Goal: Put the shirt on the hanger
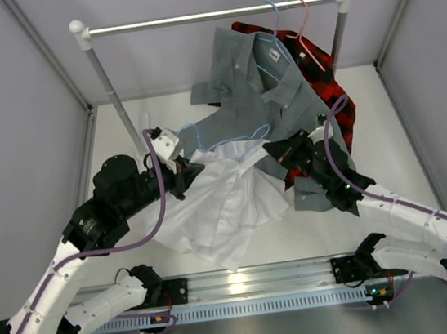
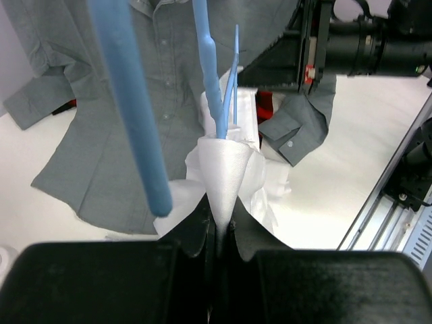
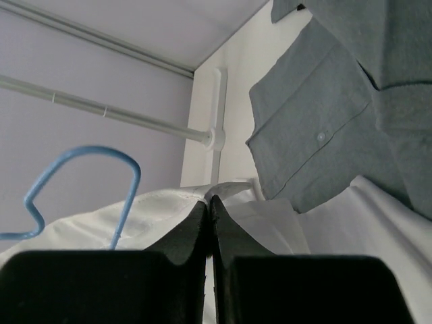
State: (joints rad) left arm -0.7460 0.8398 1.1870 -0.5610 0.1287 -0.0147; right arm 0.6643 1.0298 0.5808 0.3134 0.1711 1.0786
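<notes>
Shirt: plain white collared button-up shirt (image 1: 221,208), bunched mid-frame on the tabletop (image 1: 315,237).
Hanger: thin light-blue wire hanger (image 2: 208,61), running into the pinched cloth.
Left end effector (image 2: 217,226): clamped on a shirt fold.
Right end effector (image 3: 209,206): clamped on shirt cloth.
Advice: spread the grips gently so the wire shoulder seats inside.

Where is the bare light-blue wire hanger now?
Top view: the light-blue wire hanger is central, between the left gripper and right gripper, partly inside the white shirt.

soft matt cloth shirt (image 1: 217,213) (smooth hanger (image 2: 210,67))
</notes>
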